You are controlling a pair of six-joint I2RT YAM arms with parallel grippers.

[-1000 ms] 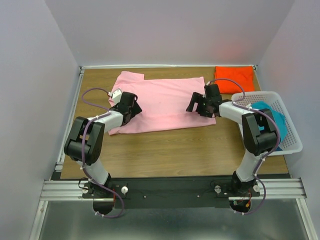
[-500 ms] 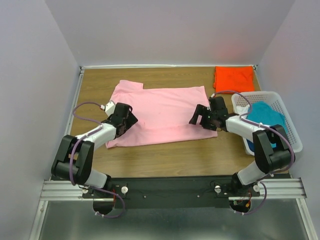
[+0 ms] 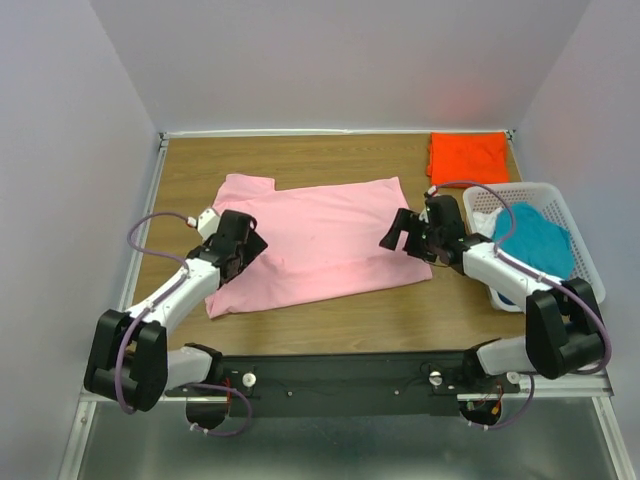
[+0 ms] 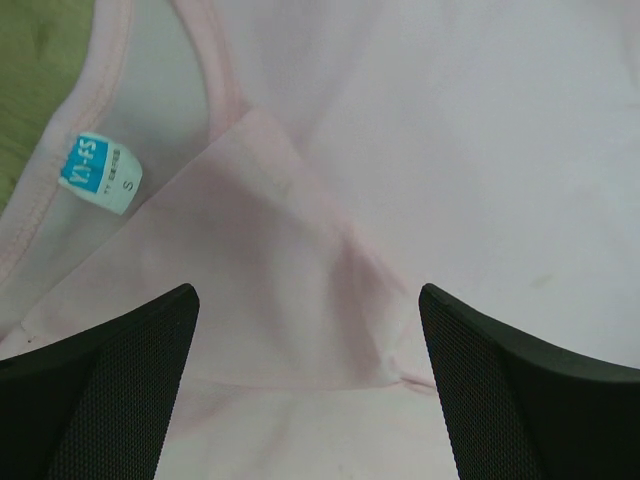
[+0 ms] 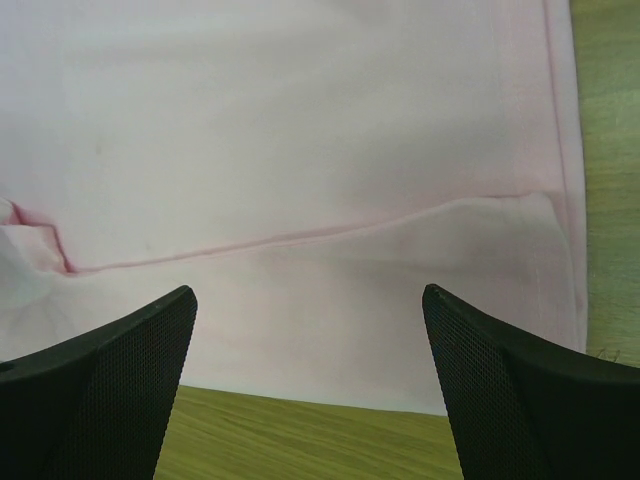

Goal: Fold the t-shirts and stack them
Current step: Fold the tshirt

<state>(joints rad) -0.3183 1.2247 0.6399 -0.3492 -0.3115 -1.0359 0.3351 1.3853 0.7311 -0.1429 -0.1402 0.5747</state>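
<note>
A light pink t-shirt (image 3: 325, 240) lies spread flat on the wooden table, its collar at the left. My left gripper (image 3: 246, 244) is open, low over the collar end. In the left wrist view the pink shirt (image 4: 420, 130) fills the frame, with its blue neck label (image 4: 100, 172) at upper left above the left finger of my wide-open left gripper (image 4: 305, 300). My right gripper (image 3: 399, 233) is open over the shirt's right hem. In the right wrist view my right gripper (image 5: 309, 295) spans the hem (image 5: 330, 310). A folded orange shirt (image 3: 467, 157) lies at the back right. A teal shirt (image 3: 537, 243) sits in the basket.
The white lattice basket (image 3: 592, 283) stands at the right edge, close to my right arm. Grey walls enclose the table on three sides. Bare wood (image 3: 340, 315) shows between the pink shirt and the arm bases, and at the back left (image 3: 200, 160).
Both arms have drawn back toward the near edge. The pink shirt has slid with them, away from the back wall, and turned slightly.
</note>
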